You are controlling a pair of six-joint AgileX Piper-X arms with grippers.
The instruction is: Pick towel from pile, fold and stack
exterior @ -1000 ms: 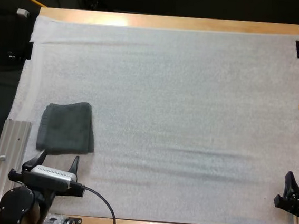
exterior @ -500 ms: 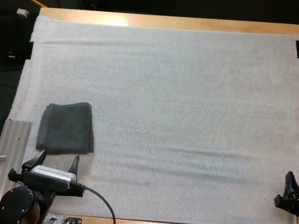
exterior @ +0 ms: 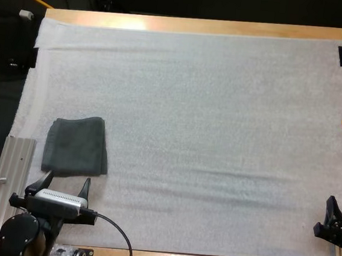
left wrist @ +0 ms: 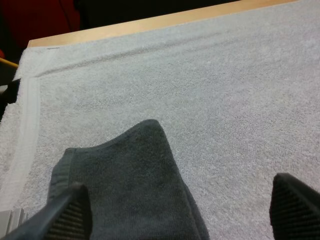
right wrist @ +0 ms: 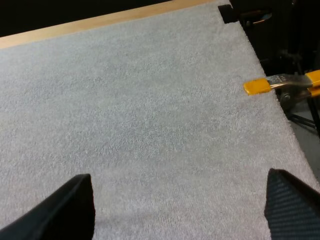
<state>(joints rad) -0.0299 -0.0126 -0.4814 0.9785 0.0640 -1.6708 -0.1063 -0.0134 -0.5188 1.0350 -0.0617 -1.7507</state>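
A: Where does the towel (exterior: pixel 76 146) lie?

B: One dark grey-green towel, folded into a rough square, lies flat on the white mat (exterior: pixel 221 108). It is close to the mat's left border, on the near half of the wooden table (exterior: pixel 193 25). In the left wrist view the same towel (left wrist: pixel 125 190) shows a rounded far corner and a hemmed edge on one side.

A: What is the position of the left gripper (exterior: pixel 65 183)?

B: It sits just behind the towel's near edge and points forward at it, beside a ribbed metal rail (exterior: pixel 4 190) at the table's left side. In the left wrist view the left gripper (left wrist: pixel 180 210) has its fingers (left wrist: pixel 67 215) spread wide and grasps nothing. The towel lies ahead of and between them. Whether one tip touches the cloth cannot be told.

A: And the right gripper (exterior: pixel 332 219)?

B: It rests at the mat's near right corner, well apart from the towel. In the right wrist view the right gripper (right wrist: pixel 178 205) also has its fingers (right wrist: pixel 70 205) parted, with bare mat between them.
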